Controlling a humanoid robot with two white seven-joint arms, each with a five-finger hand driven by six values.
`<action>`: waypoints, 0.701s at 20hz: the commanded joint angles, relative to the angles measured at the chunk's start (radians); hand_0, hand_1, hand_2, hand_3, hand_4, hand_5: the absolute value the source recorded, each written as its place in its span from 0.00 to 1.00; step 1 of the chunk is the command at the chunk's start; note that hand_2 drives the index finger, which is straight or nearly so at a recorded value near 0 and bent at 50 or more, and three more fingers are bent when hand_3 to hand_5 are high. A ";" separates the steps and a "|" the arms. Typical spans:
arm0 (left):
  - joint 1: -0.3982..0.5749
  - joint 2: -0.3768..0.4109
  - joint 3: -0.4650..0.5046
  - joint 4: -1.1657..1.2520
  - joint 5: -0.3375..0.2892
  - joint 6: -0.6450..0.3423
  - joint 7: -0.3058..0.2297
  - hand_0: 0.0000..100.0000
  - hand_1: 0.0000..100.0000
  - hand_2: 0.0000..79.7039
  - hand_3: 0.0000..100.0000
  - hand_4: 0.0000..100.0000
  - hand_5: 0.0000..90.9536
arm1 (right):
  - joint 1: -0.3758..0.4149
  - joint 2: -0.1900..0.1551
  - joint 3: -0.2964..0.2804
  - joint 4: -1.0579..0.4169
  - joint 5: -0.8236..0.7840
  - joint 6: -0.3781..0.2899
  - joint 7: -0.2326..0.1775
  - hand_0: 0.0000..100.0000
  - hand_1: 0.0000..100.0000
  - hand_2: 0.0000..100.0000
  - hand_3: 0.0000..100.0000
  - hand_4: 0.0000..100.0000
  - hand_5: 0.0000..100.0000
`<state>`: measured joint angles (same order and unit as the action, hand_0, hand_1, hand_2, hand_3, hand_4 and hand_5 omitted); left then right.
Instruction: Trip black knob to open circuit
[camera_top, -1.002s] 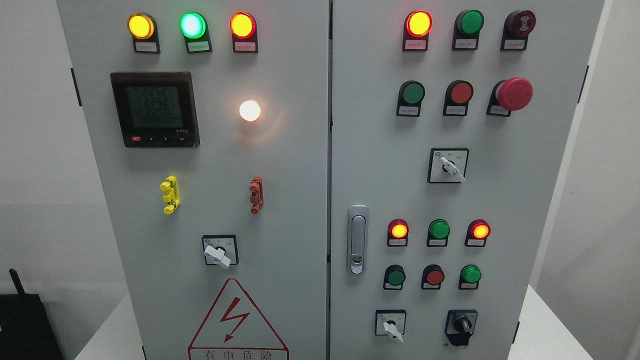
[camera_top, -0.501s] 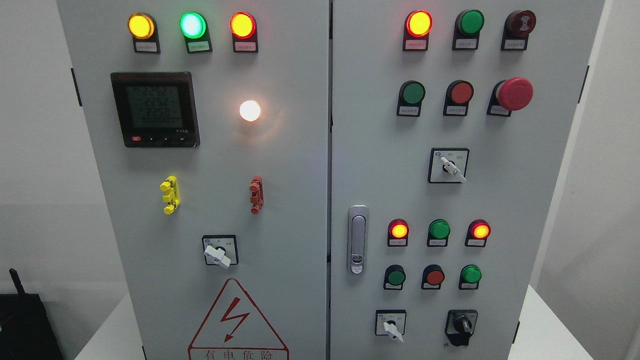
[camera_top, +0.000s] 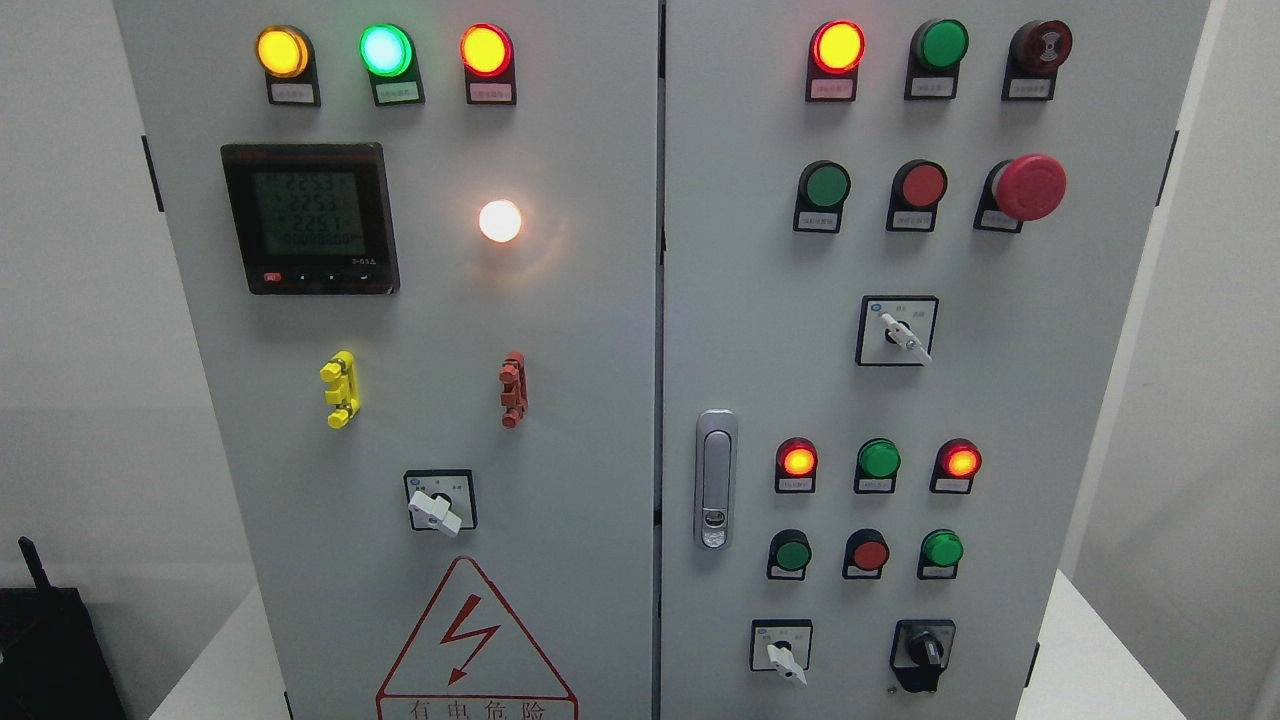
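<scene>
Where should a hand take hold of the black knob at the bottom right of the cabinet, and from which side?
Probably pinch the raised bar across the black knob, one finger on each flat flank. The bar stands near upright, so fingers close from left and right, approaching straight at the right door. The white switch sits clear to the left.

1. An electrical control room or industrial training lab: a grey two-door control cabinet (camera_top: 560, 400) fills the view.
2. Lit indicator lamps (camera_top: 385, 50) run along 12 o'clock, with a digital meter (camera_top: 308, 218) at 10 o'clock.
3. A red emergency stop button (camera_top: 1030, 187) sits at 2 o'clock.
4. A high-voltage warning triangle (camera_top: 475, 640) lies at 6 o'clock, a black knob (camera_top: 924, 652) at 5 o'clock.
5. Plain white walls (camera_top: 70, 300) flank it.
</scene>
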<state>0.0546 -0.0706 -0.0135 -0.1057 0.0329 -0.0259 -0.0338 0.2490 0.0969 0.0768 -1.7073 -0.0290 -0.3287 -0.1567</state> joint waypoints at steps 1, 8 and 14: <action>-0.004 -0.002 0.001 0.000 0.002 -0.003 0.000 0.12 0.39 0.00 0.00 0.00 0.00 | -0.023 -0.006 -0.008 -0.041 -0.012 0.013 -0.003 0.00 0.05 0.00 1.00 0.99 0.97; -0.002 -0.002 0.001 0.000 0.002 -0.003 0.000 0.12 0.39 0.00 0.00 0.00 0.00 | -0.080 -0.013 -0.017 -0.051 -0.020 0.059 -0.003 0.00 0.04 0.00 1.00 1.00 0.97; -0.002 -0.002 0.001 0.000 0.002 -0.003 0.000 0.12 0.39 0.00 0.00 0.00 0.00 | -0.120 -0.013 -0.031 -0.061 -0.038 0.089 -0.003 0.00 0.04 0.00 1.00 1.00 0.97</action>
<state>0.0547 -0.0705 -0.0135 -0.1057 0.0329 -0.0259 -0.0338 0.1470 0.0866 0.0571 -1.7414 -0.0634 -0.2343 -0.1568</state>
